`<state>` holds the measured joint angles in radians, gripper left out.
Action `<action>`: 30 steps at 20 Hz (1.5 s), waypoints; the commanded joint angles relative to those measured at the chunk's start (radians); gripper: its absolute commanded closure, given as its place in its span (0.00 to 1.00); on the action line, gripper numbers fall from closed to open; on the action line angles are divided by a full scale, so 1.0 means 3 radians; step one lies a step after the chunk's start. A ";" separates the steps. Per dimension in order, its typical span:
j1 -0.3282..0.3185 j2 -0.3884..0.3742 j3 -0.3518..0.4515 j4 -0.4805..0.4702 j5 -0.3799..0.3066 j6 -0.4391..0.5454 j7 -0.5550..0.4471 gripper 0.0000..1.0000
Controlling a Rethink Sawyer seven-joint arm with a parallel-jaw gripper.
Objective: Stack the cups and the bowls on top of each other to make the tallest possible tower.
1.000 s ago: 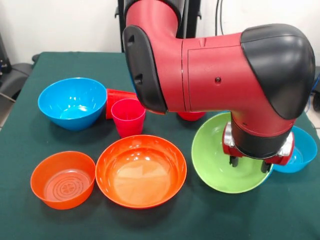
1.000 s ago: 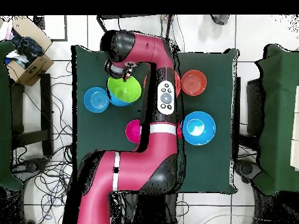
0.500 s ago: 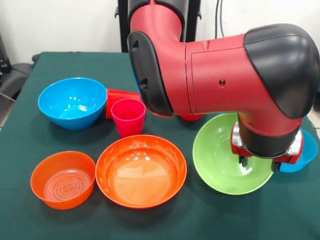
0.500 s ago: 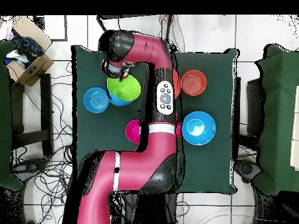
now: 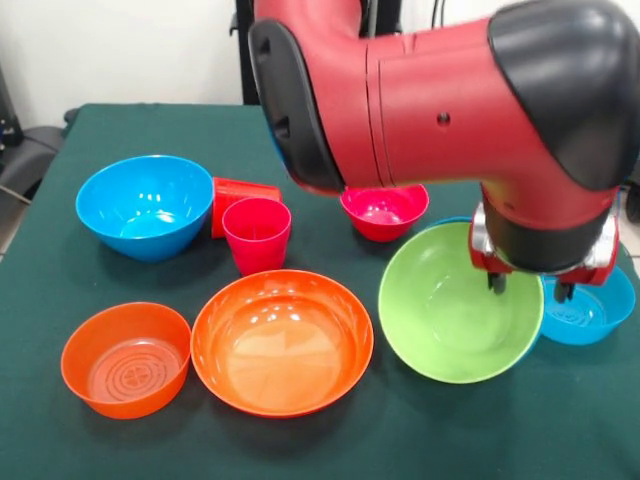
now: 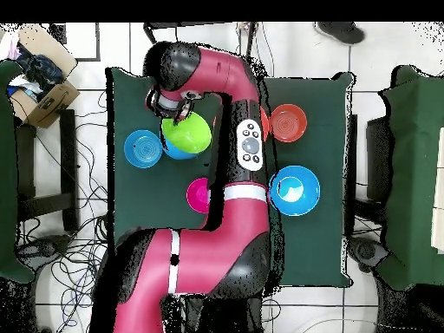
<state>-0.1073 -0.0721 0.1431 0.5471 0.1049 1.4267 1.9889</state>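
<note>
My gripper (image 5: 530,287) hangs over the right rim of the lime green bowl (image 5: 455,305), one finger (image 5: 497,283) over the bowl's inside and one beyond the rim; it is open and empty. A blue bowl's rim (image 5: 452,219) peeks out from under the green bowl. The light blue bowl (image 5: 592,312) sits right of it. The pink cup (image 5: 257,233) stands upright, with the red-orange cup (image 5: 238,192) lying on its side behind it. A large blue bowl (image 5: 145,205), the large orange bowl (image 5: 282,340), the small ringed orange bowl (image 5: 125,358) and the small magenta bowl (image 5: 384,210) stand apart. Overhead, the gripper (image 6: 171,108) is at the green bowl's (image 6: 188,133) edge. No purple bowl shows.
The arm's big red and black elbow (image 5: 450,110) fills the top of the front view and hides the table behind it. Overhead, a cardboard box (image 6: 42,91) sits left of the table (image 6: 130,87) and a person's shoe (image 6: 340,32) shows at the top.
The gripper has risen and shifted toward the green bowl's rim on the light blue bowl's side. The arm lifted, uncovering the small magenta bowl. The green bowl has settled flatter.
</note>
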 commanded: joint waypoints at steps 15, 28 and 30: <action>-0.0054 0.0256 0.0255 0.0483 -0.0395 -0.0560 -0.0846 0.00; -0.0172 0.0025 0.0395 0.1175 -0.0278 -0.0812 -0.0934 0.00; -0.0198 -0.0019 0.0428 0.1288 -0.0271 -0.0858 -0.0944 0.00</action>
<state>-0.1289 -0.0779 0.1638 0.7551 0.0732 1.2397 1.9889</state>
